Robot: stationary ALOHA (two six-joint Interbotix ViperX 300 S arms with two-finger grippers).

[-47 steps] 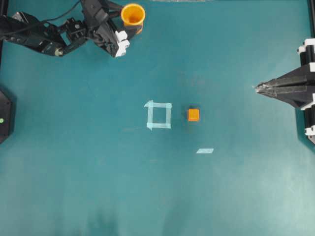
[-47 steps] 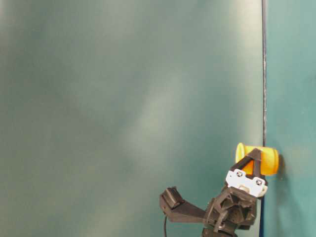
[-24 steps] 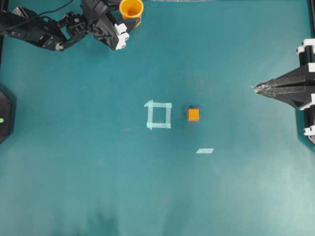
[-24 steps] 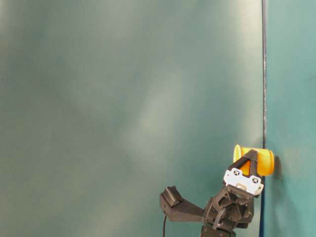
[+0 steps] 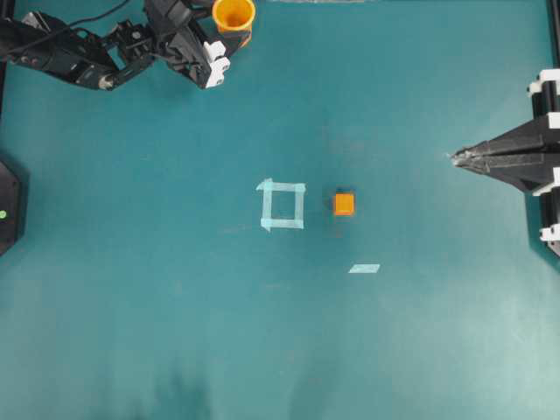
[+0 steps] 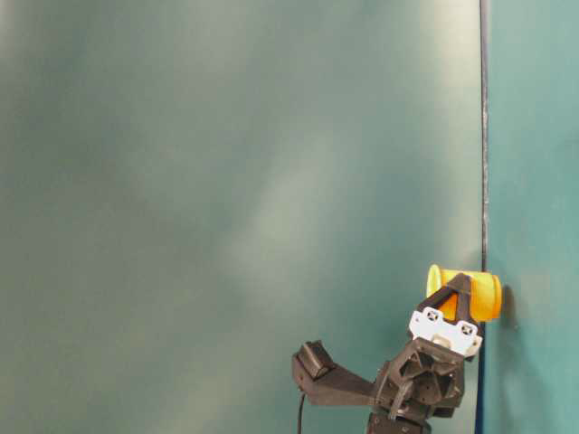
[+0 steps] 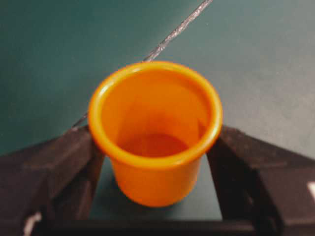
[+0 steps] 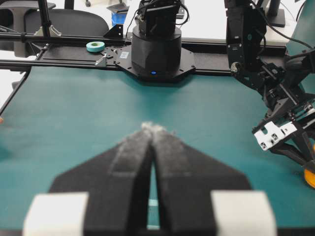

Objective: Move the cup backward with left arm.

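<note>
Little has shifted: left end effector stays clamped on the cup.

The upright orange cup sits between the left end effector's black fingers, above the teal desk.

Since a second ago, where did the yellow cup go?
The left pincer, shut on the cup, carried it a bit farther toward the table's back edge, then stopped. The orange cube, the tape square and the shut right pincer stayed put.
</note>
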